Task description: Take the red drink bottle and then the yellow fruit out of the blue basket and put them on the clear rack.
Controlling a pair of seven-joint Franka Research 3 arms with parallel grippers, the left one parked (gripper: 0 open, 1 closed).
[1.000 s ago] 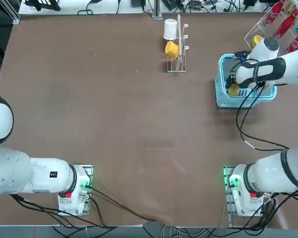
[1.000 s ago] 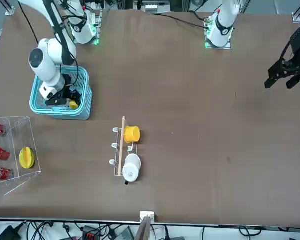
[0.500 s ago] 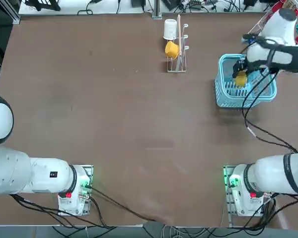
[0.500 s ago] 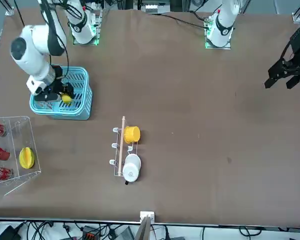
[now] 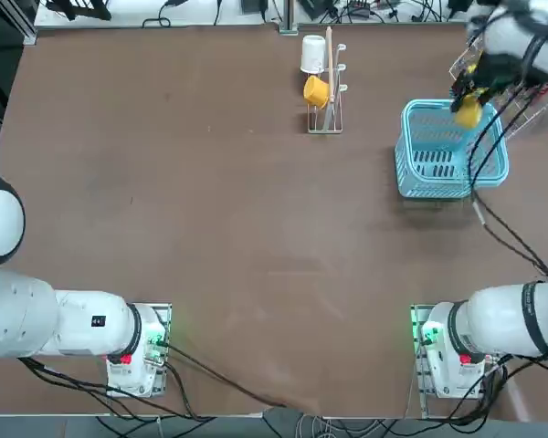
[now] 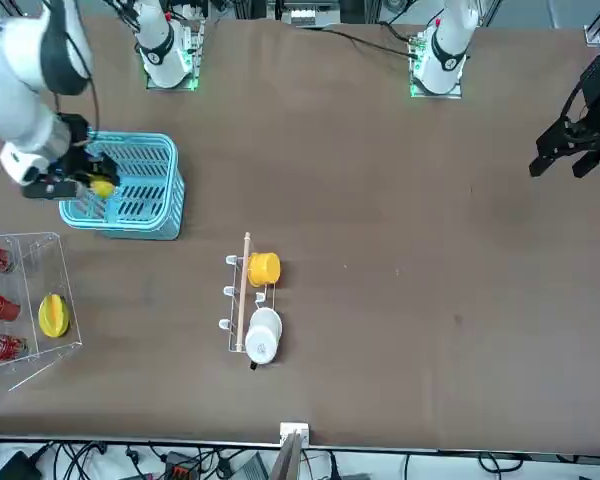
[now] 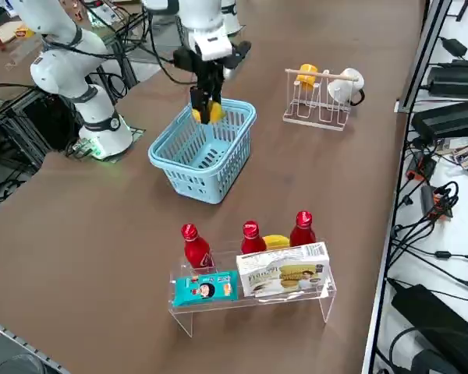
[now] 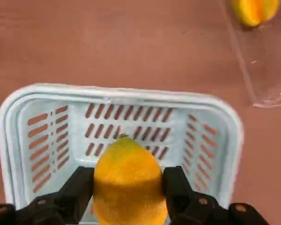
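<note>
My right gripper (image 6: 88, 185) is shut on the small yellow fruit (image 6: 102, 186) and holds it in the air above the blue basket (image 6: 172, 165), toward its rack-side end. From the wrist, the yellow fruit (image 8: 126, 178) fills the gap between both black fingers (image 8: 79, 187), and the basket (image 8: 117, 93) below looks bare inside. From the side, the fruit (image 7: 205, 111) hangs just over the basket's (image 7: 195, 179) far rim. The clear rack (image 7: 320, 292) holds three red bottles (image 7: 195, 248); which one is the task's red drink bottle I cannot tell.
On the rack, a larger yellow fruit (image 6: 52, 314) lies among the bottles, with a teal packet (image 7: 205, 288) and a white box (image 7: 285, 271) in front. A metal peg stand (image 5: 327, 114) carries a yellow cup (image 5: 316, 90) and a white cup (image 5: 312, 53).
The right gripper rose from inside the basket with the yellow fruit in it. It has moved up and toward the rack side, and the basket floor now shows bare.
</note>
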